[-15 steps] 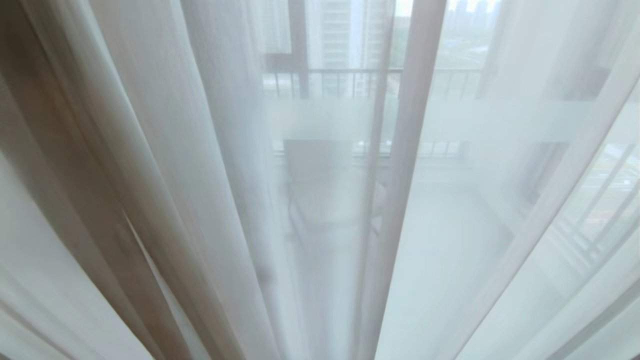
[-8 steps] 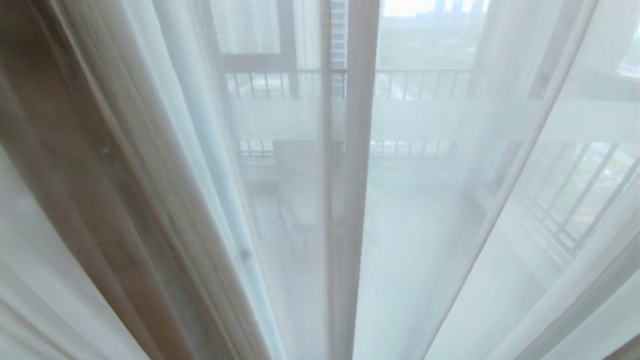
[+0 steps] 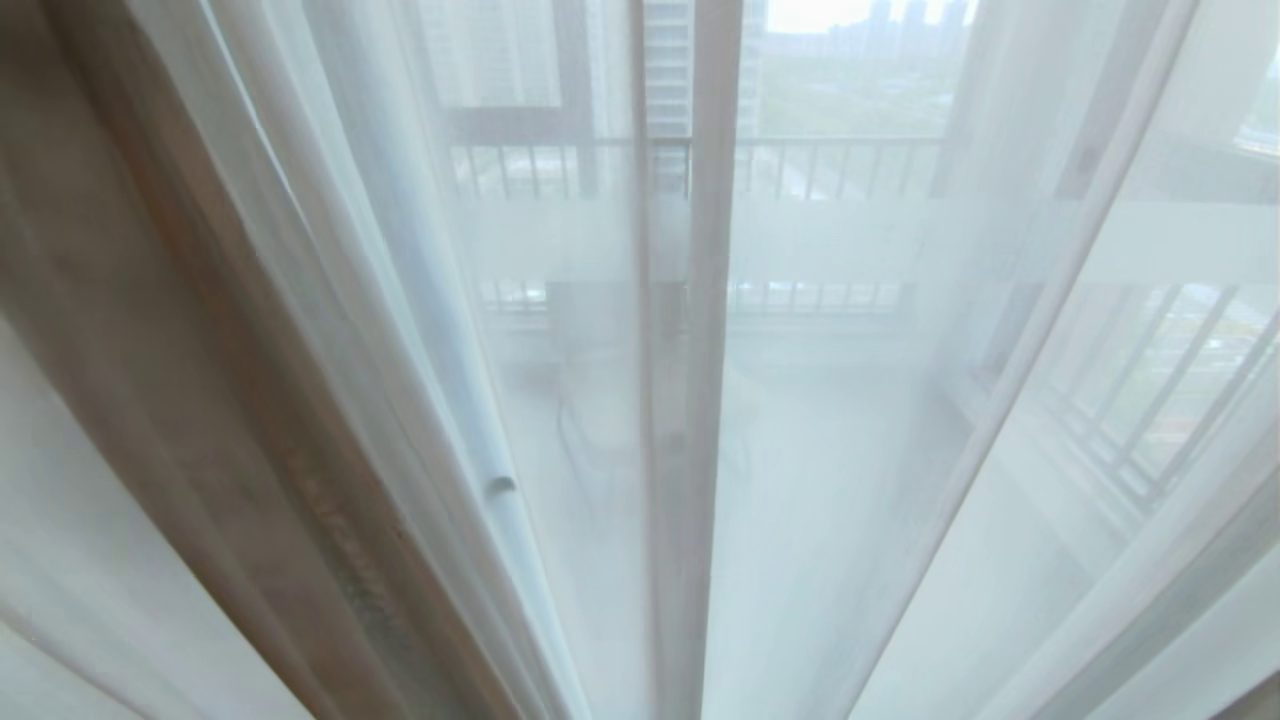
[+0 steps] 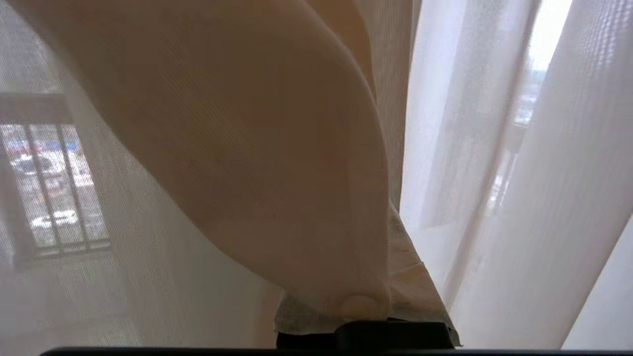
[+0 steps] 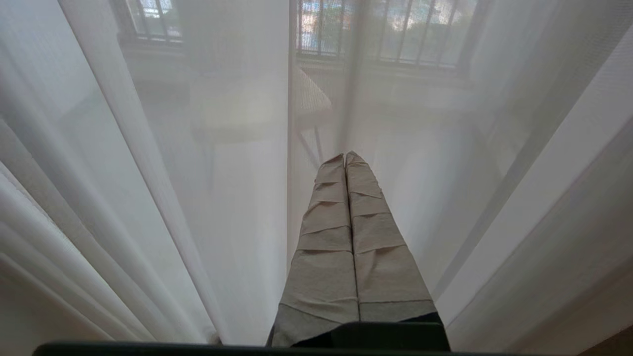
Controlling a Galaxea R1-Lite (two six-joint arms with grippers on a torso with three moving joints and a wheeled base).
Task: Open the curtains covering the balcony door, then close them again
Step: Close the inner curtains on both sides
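A thick beige woven drape [image 4: 257, 163] drapes over the tape-wrapped left gripper [image 4: 363, 309], with sheer white curtain folds [image 4: 559, 207] beside it.

Balcony railing [image 3: 820, 165]: dark vertical bars, seen hazily. High-rise buildings [image 3: 668, 70] stand beyond. A chair [image 5: 309, 101], apparently wicker, stands on the balcony floor [image 3: 830, 470].

Sheers [image 3: 850, 450]: thin see-through white cloth, fine mesh weave, matt. Beige drape [image 4: 257, 163] beside sheers: thick opaque woven cloth, fine ribbed texture, matt. Right gripper [image 5: 346, 160] fingers [image 5: 324, 247]: wrapped in creased greyish tape, matt.
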